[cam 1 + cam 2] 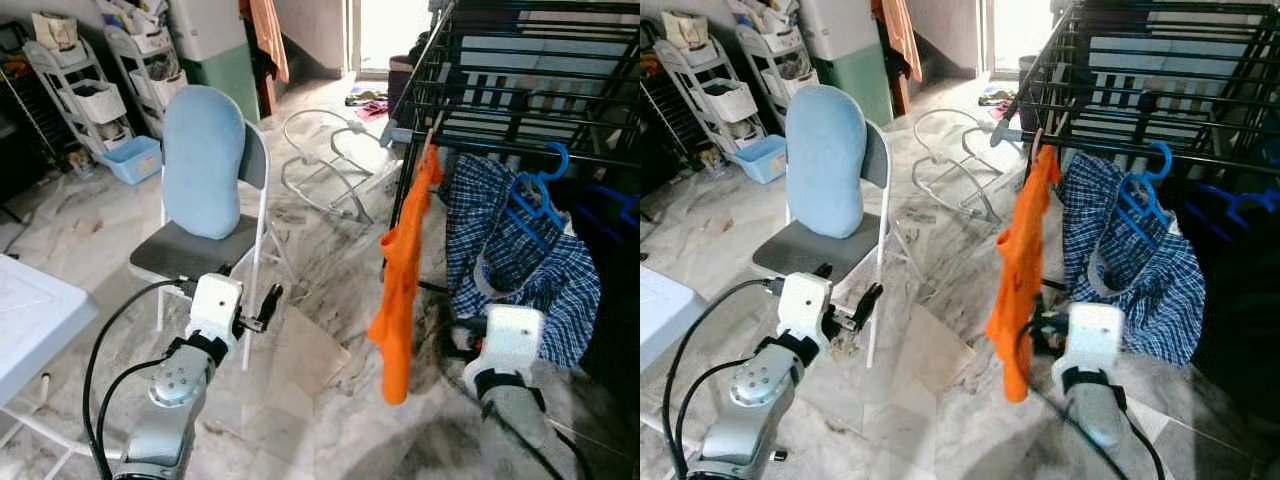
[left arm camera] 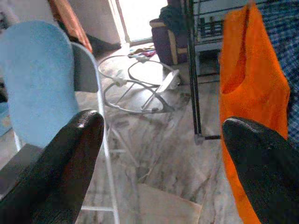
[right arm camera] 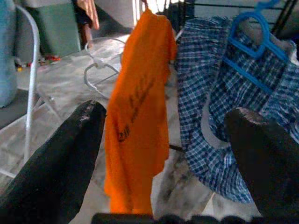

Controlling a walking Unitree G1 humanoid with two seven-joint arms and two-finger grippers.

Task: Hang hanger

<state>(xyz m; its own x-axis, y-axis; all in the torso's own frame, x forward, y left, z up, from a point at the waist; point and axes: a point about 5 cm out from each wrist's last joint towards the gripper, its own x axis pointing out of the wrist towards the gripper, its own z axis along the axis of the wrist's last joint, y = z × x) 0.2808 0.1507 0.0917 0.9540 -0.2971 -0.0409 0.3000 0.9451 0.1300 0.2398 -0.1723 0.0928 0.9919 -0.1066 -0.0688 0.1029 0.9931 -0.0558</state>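
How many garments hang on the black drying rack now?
2. An orange shirt hangs at the rack's front corner; a blue checked shirt on a blue hanger beside it. Others may be hidden behind.

two silver arms with white boxy wrist housings and black cuffs. black cables looping off the left arm, round joint cap dotted with small screws. left end effector (image 1: 268, 305) black and slim; fingers (image 2: 70, 163) broad, matte black. right end effector (image 3: 163, 154) with thick black fingers (image 3: 65, 158), faintly scuffed at tips.
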